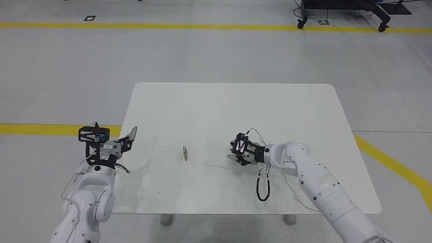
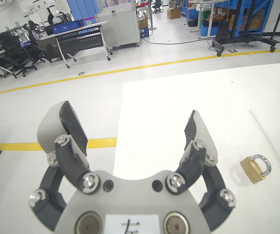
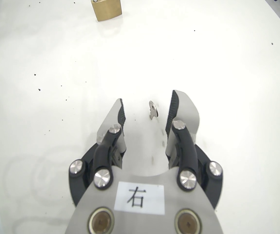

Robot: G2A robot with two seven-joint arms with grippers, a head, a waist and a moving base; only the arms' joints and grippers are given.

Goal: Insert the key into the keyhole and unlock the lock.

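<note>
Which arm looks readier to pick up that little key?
Right: the right gripper is open with the key lying between its fingers. The left gripper sits open at the edge of the table, far off.

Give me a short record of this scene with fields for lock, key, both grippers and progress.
Lock: brass padlock standing on the white table, shackle looks closed.
Key: small metal key on the table, apart from the lock.
Right gripper: open, fingers either side of the key, not gripping.
Left gripper: open, empty, at the table's left edge.
Progress: key not yet picked up.
</note>
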